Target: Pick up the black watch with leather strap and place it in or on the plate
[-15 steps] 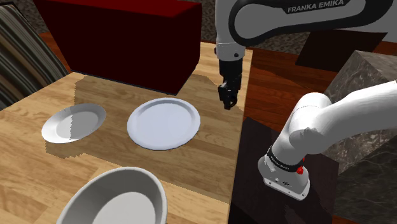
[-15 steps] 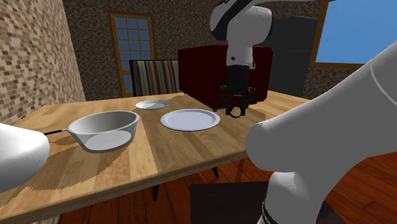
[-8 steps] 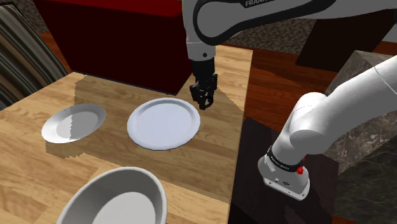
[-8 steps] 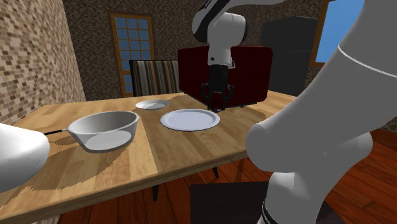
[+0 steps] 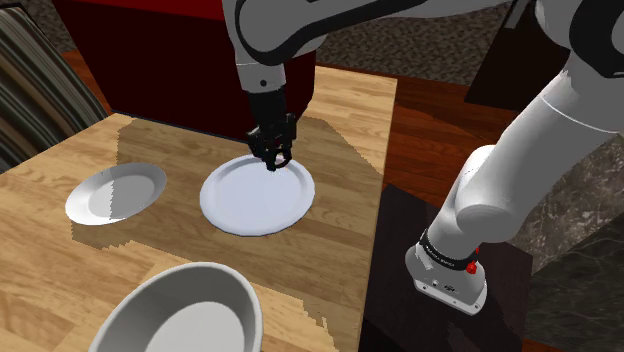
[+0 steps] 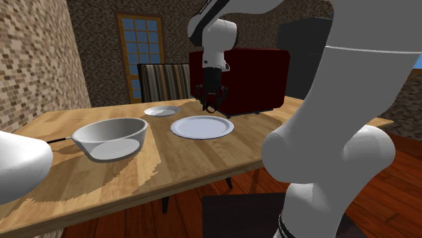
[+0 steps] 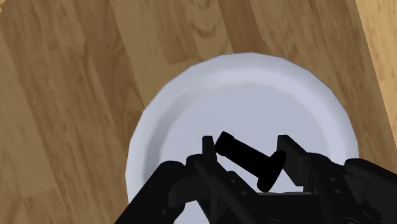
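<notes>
since a second ago the arm has swung from the table's edge toward the shoulder view's left, and the gripper (image 5: 273, 154) now hangs over the far rim of the large plate (image 5: 240, 208). from my seat the jaws look narrowed on the black watch (image 7: 245, 157): in the wrist view it lies as a dark bar slanted across the gap. one end sits against one finger (image 7: 208, 147) and the other dips lower beside the opposite finger. the pale face of the plate (image 7: 254, 95) spreads right beneath it, so the watch is above the plate, and i see no contact between them. in the second exterior view the gripper (image 6: 209, 105) is raised just above the plate's (image 6: 201, 127) back edge, a small dark loop of the watch (image 6: 210, 107) at its tip. a smaller plate (image 5: 115, 192) and a deep bowl (image 5: 185, 312) sit apart on the wooden table (image 5: 340, 235), untouched.
</notes>
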